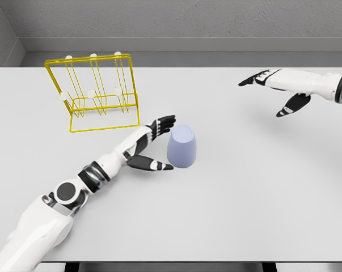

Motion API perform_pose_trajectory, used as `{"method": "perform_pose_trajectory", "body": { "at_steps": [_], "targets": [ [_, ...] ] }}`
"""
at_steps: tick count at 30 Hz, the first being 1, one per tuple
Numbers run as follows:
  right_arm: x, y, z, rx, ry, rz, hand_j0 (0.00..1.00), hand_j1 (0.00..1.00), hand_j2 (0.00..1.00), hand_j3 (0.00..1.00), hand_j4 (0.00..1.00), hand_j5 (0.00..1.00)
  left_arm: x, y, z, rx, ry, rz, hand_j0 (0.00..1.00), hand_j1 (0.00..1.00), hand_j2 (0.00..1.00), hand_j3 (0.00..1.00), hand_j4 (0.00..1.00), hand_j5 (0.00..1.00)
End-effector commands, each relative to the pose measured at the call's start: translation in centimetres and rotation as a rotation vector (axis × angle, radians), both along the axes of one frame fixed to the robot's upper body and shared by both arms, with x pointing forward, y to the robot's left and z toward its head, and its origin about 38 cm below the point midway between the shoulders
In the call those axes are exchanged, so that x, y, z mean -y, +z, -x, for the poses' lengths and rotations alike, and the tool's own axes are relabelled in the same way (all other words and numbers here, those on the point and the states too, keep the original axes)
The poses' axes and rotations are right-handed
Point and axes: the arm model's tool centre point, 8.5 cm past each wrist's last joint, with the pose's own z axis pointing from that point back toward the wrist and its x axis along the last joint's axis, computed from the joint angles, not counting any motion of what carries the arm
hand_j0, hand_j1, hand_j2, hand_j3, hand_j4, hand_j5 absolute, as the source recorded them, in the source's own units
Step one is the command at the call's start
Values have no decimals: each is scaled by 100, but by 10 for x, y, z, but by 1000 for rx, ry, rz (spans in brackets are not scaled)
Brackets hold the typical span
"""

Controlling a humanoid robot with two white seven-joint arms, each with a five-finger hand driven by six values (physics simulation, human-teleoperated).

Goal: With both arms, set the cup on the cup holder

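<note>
Head view only, so everything is judged from above. The cup (182, 147), pale blue and upside down with its mouth down, is sat on the table (244, 198) near the middle, a bit left. The left hand (153, 144) is parked right beside it on the left, fingers spread: the upper fingers (164, 123) are stretched past the base and the thumb (159, 165) is angled in low by the rim. Contact can't really be confirmed, and nothing is gripped yet. The right hand (278, 88) is held well apart at the far right, fingers spread too, nothing in it.

The yellow wire holder (97, 93) is stood at the back left, with white-tipped pegs, all free as far as can be seen.

So the grasp looks like the step in hand. Probably best done if the cup is closed on around its middle rather than up at the base, with thumb and fingers opposed, so it isn't tipped or shoved sideways. A light, smooth cup like that could easily be nudged away if only 1 side is touched first.
</note>
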Motion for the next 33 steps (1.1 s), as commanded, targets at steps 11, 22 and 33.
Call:
{"method": "perform_pose_trajectory", "body": {
  "at_steps": [11,22,33],
  "targets": [
    [2,2,0,1,-7,-5,100,100,100,100,100,100,20,1,0,6,-14,23,100,100,100,100,100,100],
    [5,1,0,-3,-12,-2,100,100,100,100,100,100,26,-4,-7,-14,-2,30,100,100,100,100,100,100],
    [5,1,0,-3,-12,-2,100,100,100,100,100,100,35,-1,-10,-8,-8,44,100,100,100,100,100,100]
  ]
}}
